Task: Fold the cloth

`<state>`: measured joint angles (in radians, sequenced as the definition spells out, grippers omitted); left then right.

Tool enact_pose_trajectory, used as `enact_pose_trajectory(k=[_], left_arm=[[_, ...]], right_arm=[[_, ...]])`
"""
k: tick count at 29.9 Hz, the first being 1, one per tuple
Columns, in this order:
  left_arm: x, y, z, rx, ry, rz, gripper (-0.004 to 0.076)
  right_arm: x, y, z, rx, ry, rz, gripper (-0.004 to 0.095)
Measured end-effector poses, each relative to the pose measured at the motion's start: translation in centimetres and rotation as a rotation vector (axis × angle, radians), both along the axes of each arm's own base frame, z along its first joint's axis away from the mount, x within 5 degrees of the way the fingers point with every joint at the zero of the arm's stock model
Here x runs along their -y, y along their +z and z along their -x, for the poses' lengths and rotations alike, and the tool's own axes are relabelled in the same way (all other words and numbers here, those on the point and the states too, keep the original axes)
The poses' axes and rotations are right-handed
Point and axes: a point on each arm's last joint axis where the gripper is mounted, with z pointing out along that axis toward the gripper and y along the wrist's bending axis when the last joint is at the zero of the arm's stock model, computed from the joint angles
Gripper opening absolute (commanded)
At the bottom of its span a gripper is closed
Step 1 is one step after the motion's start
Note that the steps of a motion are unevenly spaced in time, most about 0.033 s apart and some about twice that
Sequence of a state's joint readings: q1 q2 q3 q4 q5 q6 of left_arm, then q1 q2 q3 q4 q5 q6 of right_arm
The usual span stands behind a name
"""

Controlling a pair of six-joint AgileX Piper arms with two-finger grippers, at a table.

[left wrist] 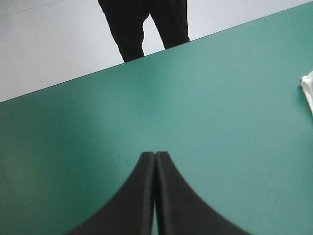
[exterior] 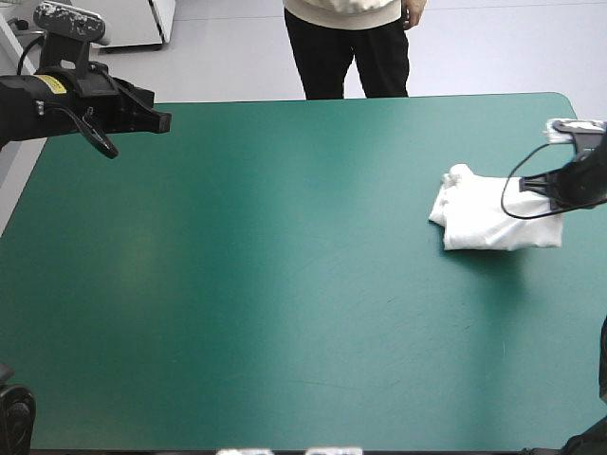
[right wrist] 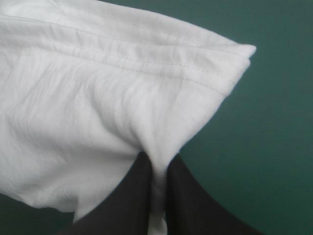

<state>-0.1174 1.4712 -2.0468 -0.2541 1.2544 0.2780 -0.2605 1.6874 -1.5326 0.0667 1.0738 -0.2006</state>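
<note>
The white T-shirt (exterior: 493, 216) hangs in a bundle from my right gripper near the table's right edge. My right gripper (exterior: 552, 194) is at the bundle's right end, shut on the T-shirt. In the right wrist view a pinched ridge of the T-shirt (right wrist: 98, 107) rises between the black fingers (right wrist: 129, 200), with a hemmed corner ahead of them. My left gripper (exterior: 163, 121) hangs raised over the far left corner, shut and holding nothing. Its left wrist view shows the shut gripper (left wrist: 155, 156) above bare cover, and a sliver of the T-shirt (left wrist: 307, 90) far off to one side.
The teal-green cover (exterior: 266, 284) stretches wide and bare between the two arms. A person's legs stand just beyond the far edge, not over the table.
</note>
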Motion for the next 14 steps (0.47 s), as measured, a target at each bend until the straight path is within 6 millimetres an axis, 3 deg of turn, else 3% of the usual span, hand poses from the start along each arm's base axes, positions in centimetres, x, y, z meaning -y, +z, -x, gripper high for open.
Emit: enact_pose_trajectory(k=[3,6,9,11,14], left_arm=[[0.0,0.0,0.0,0.000,0.000,0.000,-0.0009],[0.0,0.0,0.0,0.000,0.000,0.001,-0.0009],[0.0,0.1,0.1,0.005,0.009,0.008,-0.0009],[-0.2,0.5,0.5,0.020,0.033,0.024,-0.0009],[-0.9,1.3,1.8,0.052,0.093,0.017,-0.0009]], right_arm=[[2.6,-0.7,0.9,-0.022,-0.076,0.011,0.0052],[3.5,-1.9,1.5,-0.050,-0.103,0.012,0.0284],[3.5,-3.1,1.7,-0.070,-0.106,0.002,0.0623],[3.3,-3.5,1.7,-0.060,-0.111,-0.019,0.0780],[2.9,-3.2,1.6,-0.022,-0.118,-0.059,0.0820]])
